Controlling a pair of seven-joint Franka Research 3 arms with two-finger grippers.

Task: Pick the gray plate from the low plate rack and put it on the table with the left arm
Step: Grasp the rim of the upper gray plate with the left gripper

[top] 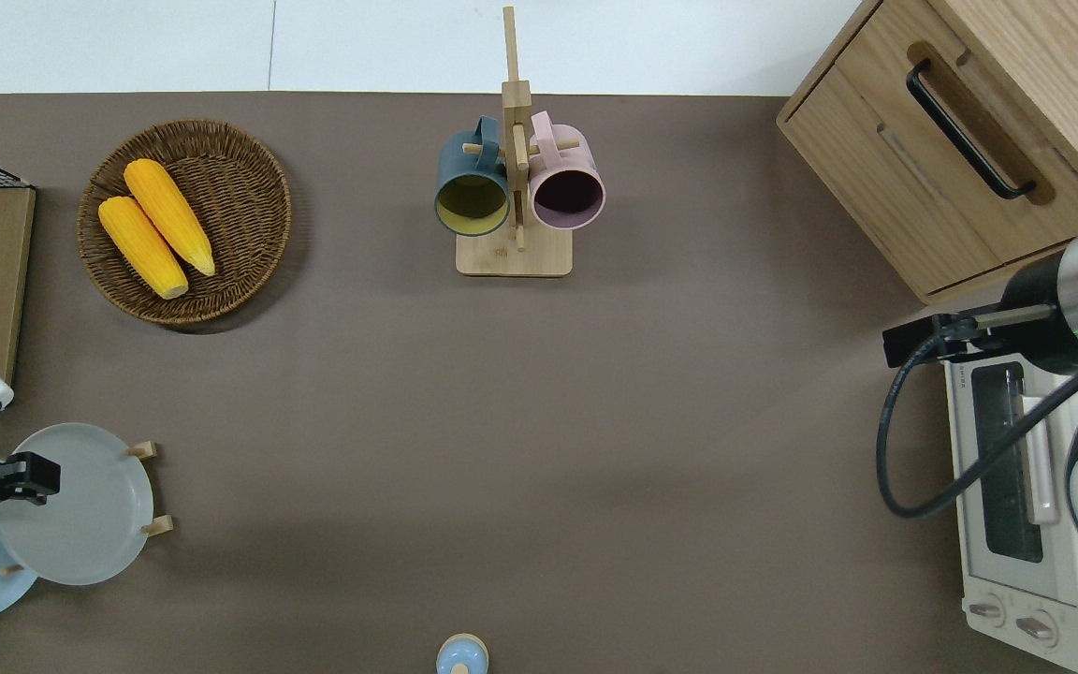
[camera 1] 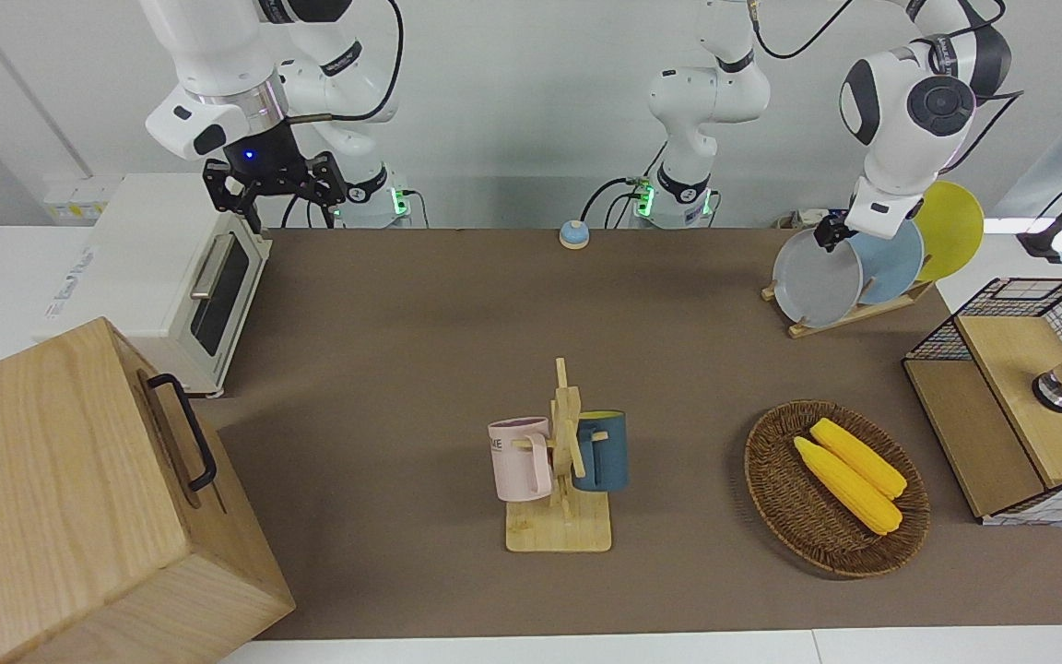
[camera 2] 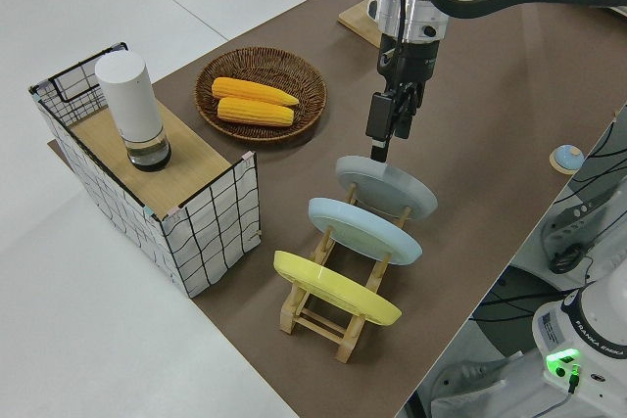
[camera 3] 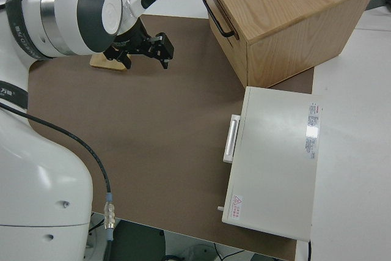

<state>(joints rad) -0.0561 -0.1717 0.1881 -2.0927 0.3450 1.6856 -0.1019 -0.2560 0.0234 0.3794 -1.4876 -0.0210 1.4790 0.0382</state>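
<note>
left tool (camera 2: 384, 134): on the top rim of the gray plate (camera 1: 817, 277); one finger (camera 2: 378, 116) shows on the plate's farther face, can't tell if the fingers are clamped on the rim or just around it
gray plate: standing tilted in the plate rack (camera 2: 331, 312), in the slot farthest from the counter end, edge down between the pegs
plate rack: on the counter (camera 1: 420, 350) at the left arm's end, close to the robots' edge
blue plate (camera 2: 364, 229): middle slot of the rack, just beside the gray plate on its counter-end side
yellow plate (camera 2: 336, 288): rack slot nearest the counter end
wire crate (camera 2: 157, 183): beside the rack at the counter end, white cylinder (camera 2: 131, 108) standing on its wooden lid
basket (camera 1: 835, 487): farther from the robots than the rack, two corn cobs (camera 1: 849, 475) lying in it
mug stand (camera 1: 560, 480): mid-counter, well apart from the rack; pink mug (camera 1: 522, 458) and dark blue mug (camera 1: 601, 450) hang on it
right tool (camera 1: 273, 180): arm parked, fingers apart, holding nothing
toaster oven (camera 1: 171, 277): right arm's end, door closed
wooden cabinet (camera 1: 79, 498): same end, farther from the robots than the oven
</note>
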